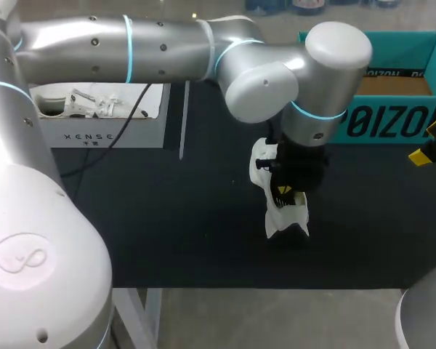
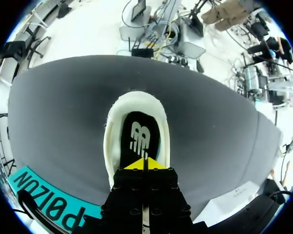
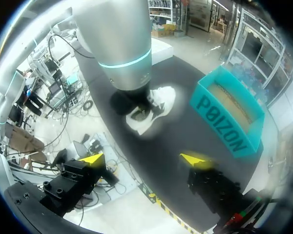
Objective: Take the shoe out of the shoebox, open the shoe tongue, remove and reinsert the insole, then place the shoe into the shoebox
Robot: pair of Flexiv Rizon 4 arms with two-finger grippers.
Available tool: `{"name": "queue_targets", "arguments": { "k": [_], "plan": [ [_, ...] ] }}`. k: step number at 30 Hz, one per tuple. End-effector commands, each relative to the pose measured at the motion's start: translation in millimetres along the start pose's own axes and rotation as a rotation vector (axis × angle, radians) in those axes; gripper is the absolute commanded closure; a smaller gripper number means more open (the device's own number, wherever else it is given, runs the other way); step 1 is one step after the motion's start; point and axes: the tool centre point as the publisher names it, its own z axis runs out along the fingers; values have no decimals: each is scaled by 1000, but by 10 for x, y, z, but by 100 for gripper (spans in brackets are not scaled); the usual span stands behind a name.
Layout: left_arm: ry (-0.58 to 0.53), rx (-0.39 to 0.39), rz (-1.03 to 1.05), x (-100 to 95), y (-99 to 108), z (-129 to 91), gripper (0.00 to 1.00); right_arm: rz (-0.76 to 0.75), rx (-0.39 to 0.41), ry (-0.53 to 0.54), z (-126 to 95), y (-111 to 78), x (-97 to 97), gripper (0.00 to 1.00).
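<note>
The white shoe (image 1: 285, 216) lies on the black table (image 1: 167, 218), in front of the teal shoebox (image 1: 392, 123). My left arm reaches across from the left, and its gripper (image 1: 283, 191) points down into the shoe's opening. In the left wrist view the yellow tips (image 2: 145, 164) are shut together just over the black insole (image 2: 139, 139) inside the shoe (image 2: 136, 102); I cannot tell whether they pinch it. My right gripper (image 3: 144, 159) hangs open and empty well off the shoe (image 3: 156, 102), at the table's right edge (image 1: 427, 150), beside the shoebox (image 3: 229, 117).
A white box (image 1: 102, 120) holding white items stands at the back left, with a black cable trailing beside it. The shoebox's brown inside (image 1: 392, 86) shows nothing in it. Bare black table surface lies left of and in front of the shoe.
</note>
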Motion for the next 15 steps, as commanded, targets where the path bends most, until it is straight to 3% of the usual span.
{"name": "queue_targets", "arguments": {
  "k": [1,15],
  "plan": [
    [-3,-45,-27,4,15,29,100,1,5,3,9,22,-17,0],
    [-23,-181,-167,86,13,183,100,1,5,3,9,22,-17,0]
  ]
}}
